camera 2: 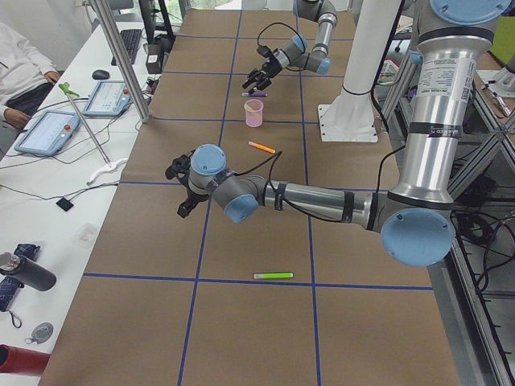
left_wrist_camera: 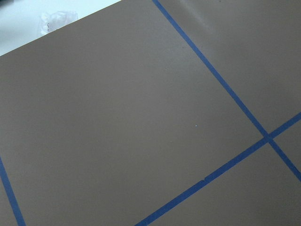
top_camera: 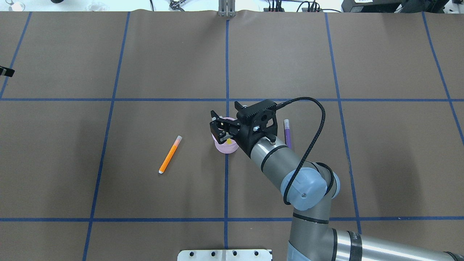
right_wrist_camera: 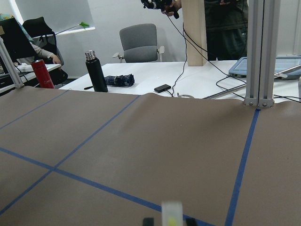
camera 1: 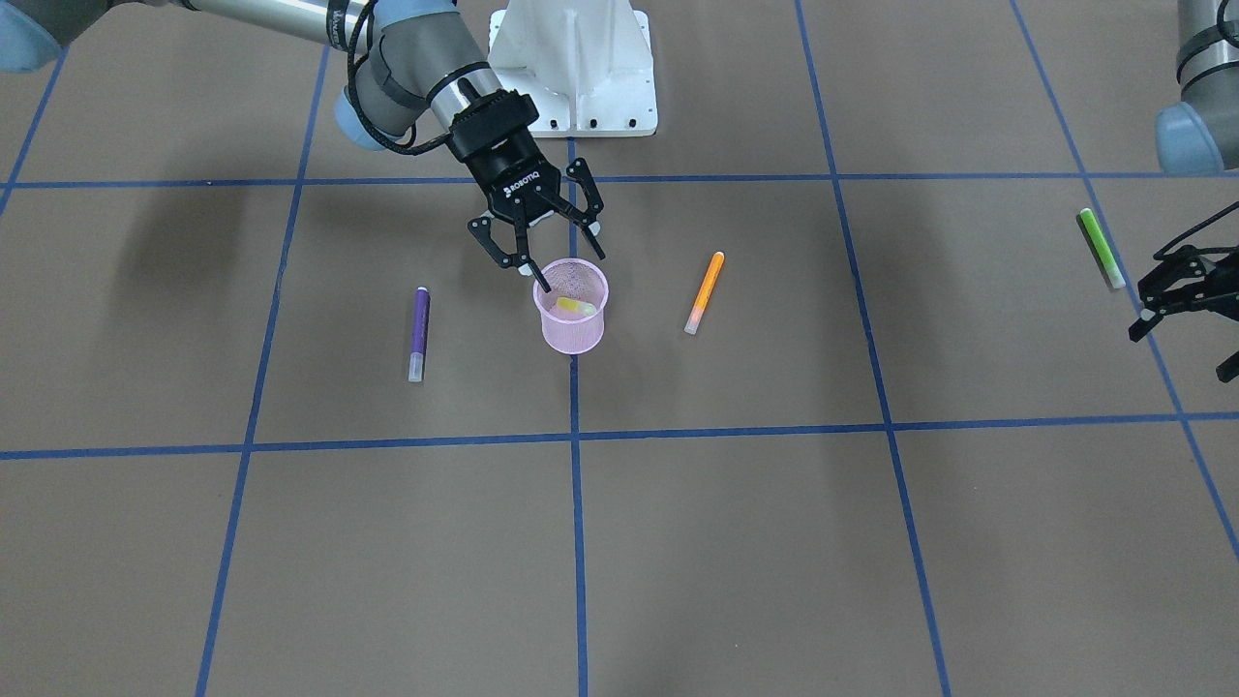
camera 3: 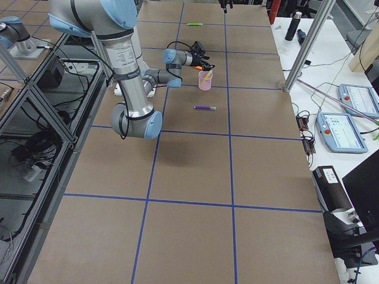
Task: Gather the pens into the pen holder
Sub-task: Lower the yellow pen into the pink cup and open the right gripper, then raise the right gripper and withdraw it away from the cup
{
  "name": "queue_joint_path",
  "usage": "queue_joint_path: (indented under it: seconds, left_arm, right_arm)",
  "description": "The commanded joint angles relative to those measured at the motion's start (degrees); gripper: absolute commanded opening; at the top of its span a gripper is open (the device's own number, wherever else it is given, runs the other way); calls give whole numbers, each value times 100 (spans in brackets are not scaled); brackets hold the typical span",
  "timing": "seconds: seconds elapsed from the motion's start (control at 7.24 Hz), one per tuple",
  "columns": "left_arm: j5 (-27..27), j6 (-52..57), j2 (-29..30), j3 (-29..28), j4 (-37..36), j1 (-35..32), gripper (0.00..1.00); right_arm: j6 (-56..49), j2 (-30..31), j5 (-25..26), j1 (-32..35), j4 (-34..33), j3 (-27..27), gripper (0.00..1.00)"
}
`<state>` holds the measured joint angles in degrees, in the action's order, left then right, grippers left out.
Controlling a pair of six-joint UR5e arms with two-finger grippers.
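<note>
The pink mesh pen holder (camera 1: 571,319) stands at the table's middle, with a yellow pen (camera 1: 575,306) leaning inside it. My right gripper (camera 1: 571,269) hangs just above its rim, jaws open and empty. It also shows in the overhead view (top_camera: 221,130) over the holder (top_camera: 226,148). A purple pen (camera 1: 419,333) and an orange pen (camera 1: 705,292) lie flat on either side of the holder. A green pen (camera 1: 1102,248) lies far out on my left side. My left gripper (camera 1: 1176,329) hovers open near the green pen, holding nothing.
The brown table (camera 1: 736,542) carries a grid of blue tape lines. The white robot base (camera 1: 573,68) stands behind the holder. The left wrist view shows only the bare table (left_wrist_camera: 141,117). Operators' desks with tablets (camera 2: 48,129) run along the far side.
</note>
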<state>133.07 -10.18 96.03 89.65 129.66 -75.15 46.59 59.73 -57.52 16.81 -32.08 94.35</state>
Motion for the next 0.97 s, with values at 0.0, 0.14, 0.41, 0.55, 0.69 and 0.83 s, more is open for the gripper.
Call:
queue_joint_path:
  seconds: [0.0,0.14,0.41,0.55,0.69,0.83]
  left_arm:
    - [-9,-281,-92,0,16,0,100]
    - [-35,-875,-302,-9,7,0,100]
    - [-70,-1267,-776,44,7,-9,100]
    - [-70,-1502,-1170,131,59,-9,100]
    - [-79,-1888,-1739,254,408,0,100]
    - [-79,-2170,-2224,255,855,18,100]
  right_arm:
    - [365,-111,-48,224,-409,22,99]
    - [682,-120,-327,461,-961,48,99]
    - [1018,-102,-2016,1372,-1822,83,99]
    - [1019,-102,-2818,1847,-2541,162,99]
    - [967,-93,-3626,2357,-3340,302,100]
    - [783,-85,-4556,2927,-3914,321,100]
